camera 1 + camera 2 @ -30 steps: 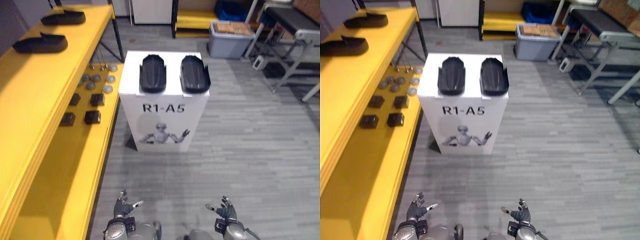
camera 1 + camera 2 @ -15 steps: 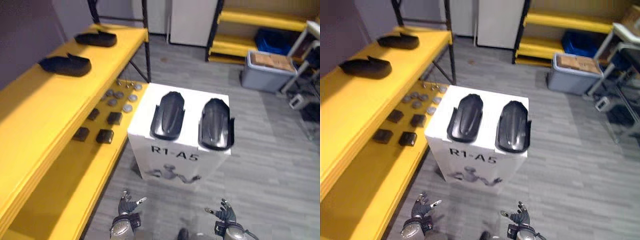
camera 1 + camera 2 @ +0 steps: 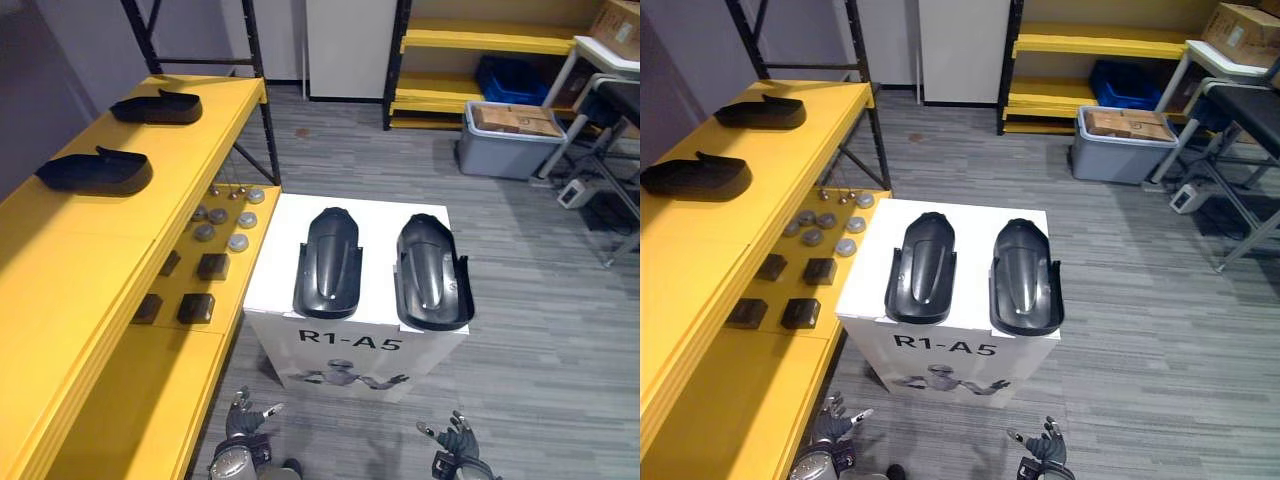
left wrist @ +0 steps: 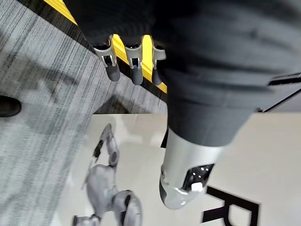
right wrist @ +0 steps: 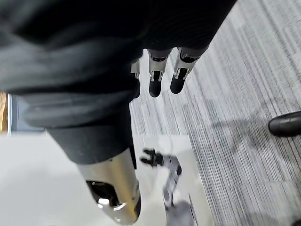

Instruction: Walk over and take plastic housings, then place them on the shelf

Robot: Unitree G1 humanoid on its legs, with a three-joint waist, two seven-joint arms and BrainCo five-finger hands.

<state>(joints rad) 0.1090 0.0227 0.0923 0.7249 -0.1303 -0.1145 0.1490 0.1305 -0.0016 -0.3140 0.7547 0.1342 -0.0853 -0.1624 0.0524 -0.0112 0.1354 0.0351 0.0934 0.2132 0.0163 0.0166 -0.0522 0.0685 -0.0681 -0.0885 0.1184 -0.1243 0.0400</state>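
The left housing [image 3: 327, 262] and the right housing [image 3: 431, 272] lie side by side, just apart, on top of the white box [image 3: 360, 345]; the left hand [image 3: 243, 413] and the right hand [image 3: 455, 437] hang low before the box, fingers loosely spread and empty; the yellow shelf [image 3: 90, 260] stands to the robot's left, bearing a near shelf housing [image 3: 95, 171] and a far shelf housing [image 3: 156, 105] on its top board.

You see a grey bin [image 3: 510, 140] far right, a blue crate [image 3: 512, 78] just behind it; grey discs [image 3: 238, 242] and black blocks [image 3: 212, 266] at left.
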